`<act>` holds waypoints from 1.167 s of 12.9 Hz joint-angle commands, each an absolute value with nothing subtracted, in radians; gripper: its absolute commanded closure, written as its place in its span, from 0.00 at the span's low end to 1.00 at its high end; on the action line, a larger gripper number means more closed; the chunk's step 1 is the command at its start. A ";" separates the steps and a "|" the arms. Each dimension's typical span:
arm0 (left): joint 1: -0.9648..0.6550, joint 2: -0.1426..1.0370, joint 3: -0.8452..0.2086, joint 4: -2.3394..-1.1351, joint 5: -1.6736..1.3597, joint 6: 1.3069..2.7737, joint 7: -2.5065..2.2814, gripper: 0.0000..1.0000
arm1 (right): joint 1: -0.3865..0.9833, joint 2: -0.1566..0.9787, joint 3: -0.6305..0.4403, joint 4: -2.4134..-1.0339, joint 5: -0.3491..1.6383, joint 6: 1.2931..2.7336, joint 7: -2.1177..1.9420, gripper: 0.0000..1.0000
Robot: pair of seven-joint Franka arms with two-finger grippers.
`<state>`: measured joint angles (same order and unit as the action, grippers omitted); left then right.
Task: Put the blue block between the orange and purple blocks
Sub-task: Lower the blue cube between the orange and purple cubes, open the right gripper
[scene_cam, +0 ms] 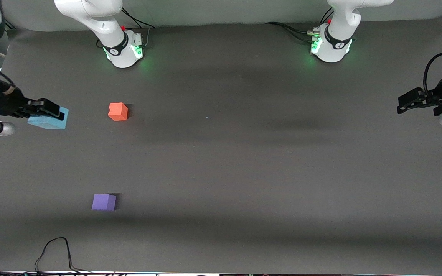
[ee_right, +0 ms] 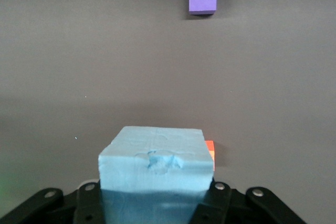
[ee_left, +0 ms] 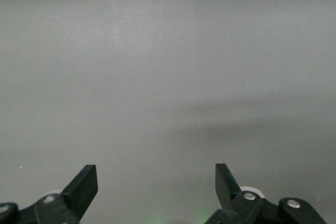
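Right wrist view — right tool point(ee_right: 157, 203) clamps blue block point(ee_right: 156, 161); left tool point(ee_left: 156, 187) gapes, holding nothing.

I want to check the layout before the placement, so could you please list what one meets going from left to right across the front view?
Right gripper shut on the blue block → purple block → orange block → left gripper, jaws open, waiting at the left arm's end of the table.

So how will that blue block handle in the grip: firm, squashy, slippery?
Probably squashy: the blue block, held in the right gripper, has a dented, wrinkled top face like soft foam. Its matte surface suggests little slipping. Likely light, and flat faces should keep it from rolling once set down.
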<state>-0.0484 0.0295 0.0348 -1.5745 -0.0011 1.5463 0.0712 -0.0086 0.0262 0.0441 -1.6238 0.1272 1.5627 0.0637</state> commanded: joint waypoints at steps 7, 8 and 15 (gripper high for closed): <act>-0.063 0.018 0.041 -1.583 -0.003 1.559 0.064 0.00 | -0.009 0.092 0.055 -2.038 0.141 2.052 -0.041 0.82; -0.063 0.020 0.041 -1.583 -0.002 1.560 0.064 0.00 | -0.012 0.106 0.055 -2.099 0.141 2.147 -0.061 0.82; -0.064 0.023 0.041 -1.585 -0.005 1.562 0.061 0.00 | -0.012 0.349 0.052 -2.270 0.143 2.670 -0.120 0.81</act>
